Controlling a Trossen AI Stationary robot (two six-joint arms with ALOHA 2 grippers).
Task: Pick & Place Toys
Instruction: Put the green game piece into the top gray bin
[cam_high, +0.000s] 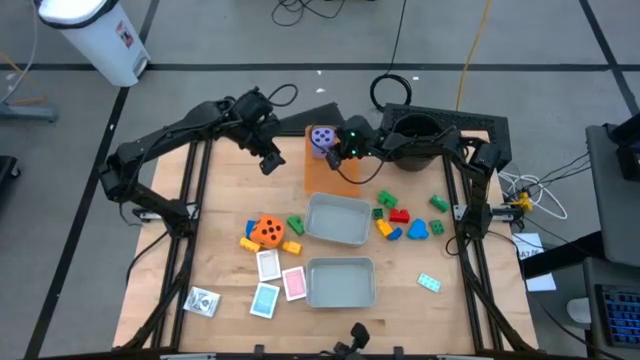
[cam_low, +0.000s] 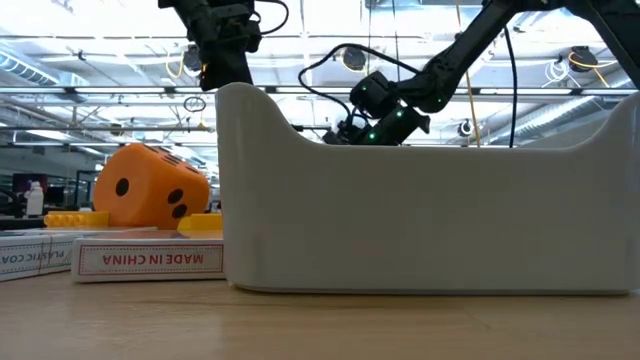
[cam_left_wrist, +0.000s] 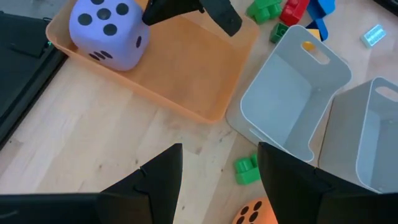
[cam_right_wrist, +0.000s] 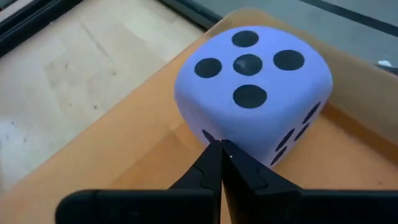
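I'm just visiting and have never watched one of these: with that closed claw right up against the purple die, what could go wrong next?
The right gripper is shut, its tips at the purple die in the orange tray; pressing on might only shove the die rather than grasp it. The left gripper hangs open above the table beside that tray, so the arms could crowd each other.

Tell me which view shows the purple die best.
Right wrist view: the purple die fills the frame, dots sharp, with the shut right gripper right at its lower edge. The left wrist view shows it cut off by the picture's top edge, in a corner of the orange tray; the high view shows it small; the low view does not show it.
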